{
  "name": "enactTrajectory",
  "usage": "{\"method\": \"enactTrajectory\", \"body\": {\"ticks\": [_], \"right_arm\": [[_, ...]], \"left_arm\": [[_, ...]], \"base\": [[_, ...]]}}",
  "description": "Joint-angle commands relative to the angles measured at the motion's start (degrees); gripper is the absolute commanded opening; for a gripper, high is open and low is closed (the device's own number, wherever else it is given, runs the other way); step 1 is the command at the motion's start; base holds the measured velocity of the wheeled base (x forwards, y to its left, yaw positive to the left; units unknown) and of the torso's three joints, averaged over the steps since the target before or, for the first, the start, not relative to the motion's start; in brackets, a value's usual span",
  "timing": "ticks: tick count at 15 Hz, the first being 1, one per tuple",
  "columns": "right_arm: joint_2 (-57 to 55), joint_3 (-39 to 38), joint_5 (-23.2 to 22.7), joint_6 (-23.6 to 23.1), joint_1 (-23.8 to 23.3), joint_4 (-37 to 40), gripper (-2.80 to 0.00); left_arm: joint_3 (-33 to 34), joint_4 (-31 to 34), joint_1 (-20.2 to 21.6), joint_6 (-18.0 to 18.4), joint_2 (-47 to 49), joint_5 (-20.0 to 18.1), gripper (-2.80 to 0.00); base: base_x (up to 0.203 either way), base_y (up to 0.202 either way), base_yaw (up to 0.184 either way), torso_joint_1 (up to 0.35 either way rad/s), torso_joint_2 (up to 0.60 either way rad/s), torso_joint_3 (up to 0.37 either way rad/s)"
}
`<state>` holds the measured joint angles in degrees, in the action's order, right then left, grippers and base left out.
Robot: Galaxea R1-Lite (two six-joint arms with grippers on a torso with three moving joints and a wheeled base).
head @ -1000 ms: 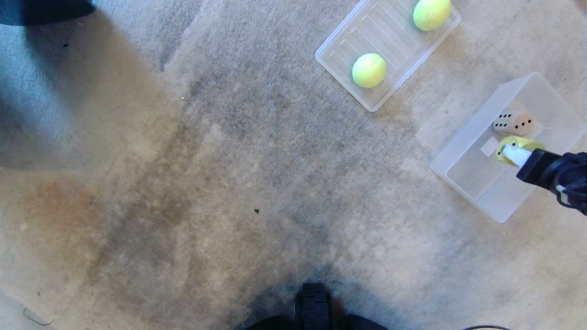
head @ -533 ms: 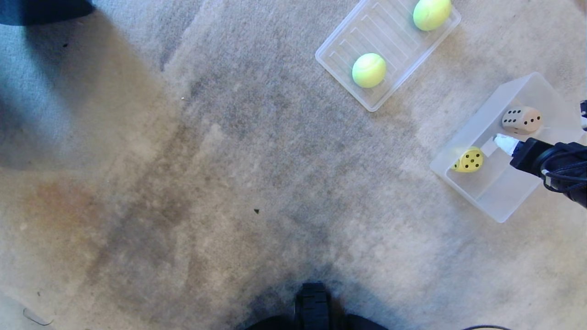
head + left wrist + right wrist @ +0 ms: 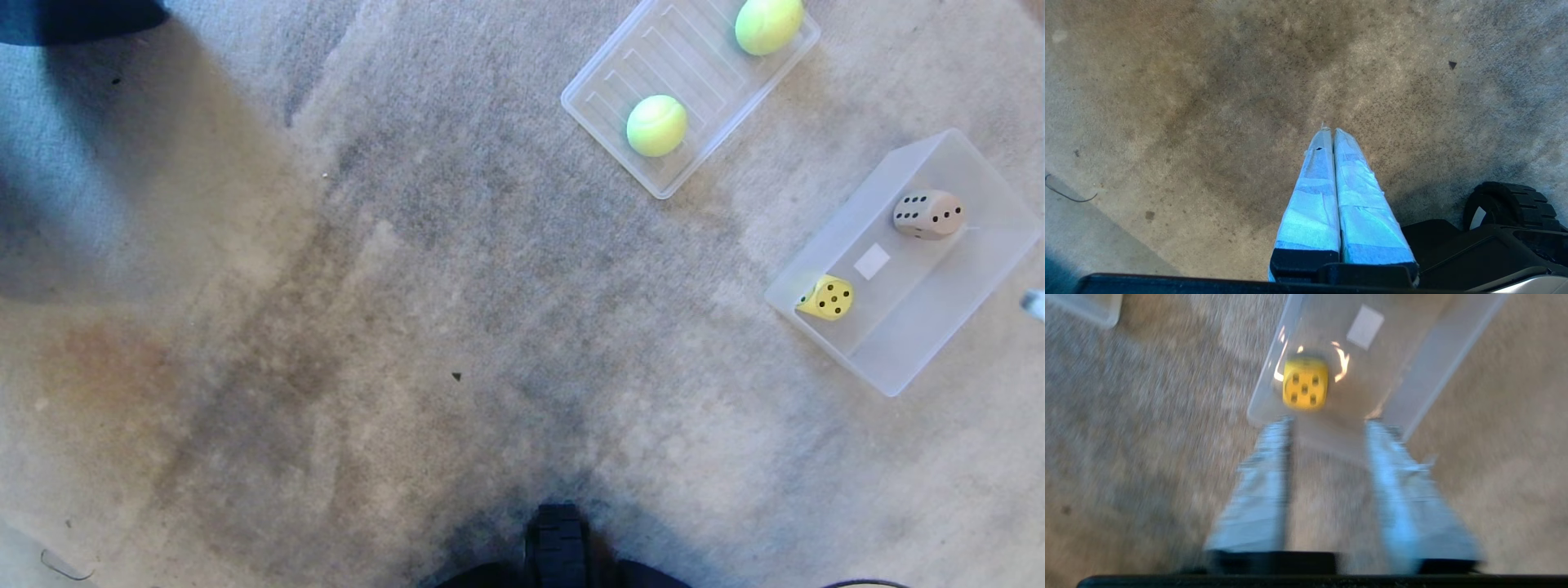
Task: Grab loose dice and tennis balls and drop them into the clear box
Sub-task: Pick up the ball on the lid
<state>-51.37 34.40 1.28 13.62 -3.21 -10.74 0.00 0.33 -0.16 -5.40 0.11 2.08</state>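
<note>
**Two dice in the box, both tennis balls still on the tray**

At the left of the scene only stained carpet is seen. The left gripper is parked above it beside the robot's wheel, its taped fingers pressed together with nothing between them. Further right, near the top of the head view, the shallow ridged tray is found, with one tennis ball lying in its near part and the other tennis ball at its far end. To the right of the tray, and apart from it, the clear box is set on the carpet; the yellow die lies in its near-left corner and the tan die at the far end. At the right edge only a pale tip of the right gripper is caught by the head camera.

From the right wrist, that gripper is shown with its jaws parted and empty, short of the box's near wall.

A risk is judged for the next pick: a ball could be rolled along the smooth tray if it is nudged before the fingers close, or the light tray could be shoved.

No green or red die is seen in any view. The tan die is given only by the head view.
</note>
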Motion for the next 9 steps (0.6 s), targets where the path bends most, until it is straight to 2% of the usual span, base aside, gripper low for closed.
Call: {"method": "enactTrajectory", "body": {"ticks": [1,4,7,9], "right_arm": [[22.40,-2.88,-0.43,0.04,0.49,16.18,-2.80],[34.83,-14.01,0.23,-0.83,-0.33,22.73,-2.80],[37.55,-26.67,-0.97,-5.71,1.98,17.55,-2.80],[42.24,-29.87,-0.46,-6.95,3.40,17.87,-2.80]], "left_arm": [[0.00,0.02,-0.02,-0.05,-0.02,0.02,-2.80],[0.00,0.02,-0.02,-0.05,-0.02,0.02,-2.80],[0.00,0.02,-0.02,-0.05,-0.02,0.02,-2.80],[0.00,0.02,-0.02,-0.05,-0.02,0.02,-2.80]], "base": [[0.000,0.000,0.000,0.000,0.00,0.000],[0.000,0.000,0.000,0.000,0.00,0.000],[0.000,0.000,0.000,0.000,0.00,0.000],[0.000,0.000,0.000,0.000,0.00,0.000]]}}
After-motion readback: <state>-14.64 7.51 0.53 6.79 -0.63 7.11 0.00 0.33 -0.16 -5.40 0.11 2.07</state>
